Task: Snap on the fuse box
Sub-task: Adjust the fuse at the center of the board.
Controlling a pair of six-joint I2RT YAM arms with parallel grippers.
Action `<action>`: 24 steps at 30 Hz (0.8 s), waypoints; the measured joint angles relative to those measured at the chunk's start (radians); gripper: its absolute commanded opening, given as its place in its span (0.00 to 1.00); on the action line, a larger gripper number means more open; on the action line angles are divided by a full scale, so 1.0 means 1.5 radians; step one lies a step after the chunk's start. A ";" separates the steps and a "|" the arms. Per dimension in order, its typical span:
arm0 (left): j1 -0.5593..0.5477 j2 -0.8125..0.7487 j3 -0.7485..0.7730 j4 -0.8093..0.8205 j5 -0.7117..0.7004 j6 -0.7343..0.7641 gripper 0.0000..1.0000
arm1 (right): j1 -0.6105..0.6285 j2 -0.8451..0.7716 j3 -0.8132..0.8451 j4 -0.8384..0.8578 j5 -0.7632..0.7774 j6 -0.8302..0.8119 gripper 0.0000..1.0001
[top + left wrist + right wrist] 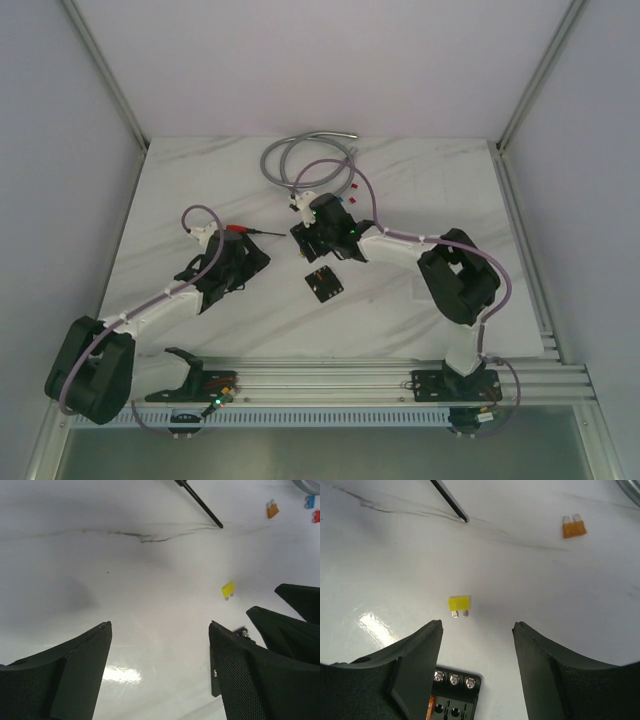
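Both jaws stand wide apart and grip nothing. The left gripper [159, 627] hangs over the white table [125, 580]. The right gripper [477, 625] hovers beyond the fuse box [456, 694], which lies loose at the lower edge of its wrist view, partly behind one finger. A yellow fuse [459, 603] lies just above it in the frame.

White marble-look tabletop [200, 180] with faint grey veins, filling the middle. Plain pale back wall [320, 60] on the far side, left wall [50, 200] and right wall [595, 200] equally bare, slightly lilac. Silver frame posts [105, 70] slanting up at both far corners. Slotted aluminium rail [330, 372] along the near table edge, grooved strip [527, 260] down the right edge. Grey panel [320, 455] nearest. Soft, even light; bright glare patch [120, 675] on the glossy top in the left wrist view, second glare [372, 622] in the right wrist view.
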 measured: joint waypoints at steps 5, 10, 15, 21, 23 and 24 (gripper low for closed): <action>0.014 -0.006 -0.012 -0.005 0.003 0.031 0.98 | 0.008 0.054 0.092 -0.087 0.000 -0.020 0.64; 0.017 -0.006 -0.014 -0.005 0.008 0.051 1.00 | 0.016 0.101 0.153 -0.142 -0.002 -0.032 0.62; 0.017 -0.006 -0.019 -0.004 0.011 0.063 1.00 | 0.021 0.135 0.191 -0.185 -0.003 -0.039 0.58; 0.017 -0.006 -0.020 -0.004 0.015 0.071 1.00 | 0.022 0.165 0.235 -0.218 -0.003 -0.045 0.52; 0.017 -0.006 -0.020 -0.004 0.016 0.074 1.00 | 0.023 0.171 0.247 -0.229 -0.002 -0.047 0.51; 0.017 -0.006 -0.020 -0.004 0.016 0.074 1.00 | 0.024 0.173 0.250 -0.233 -0.002 -0.047 0.50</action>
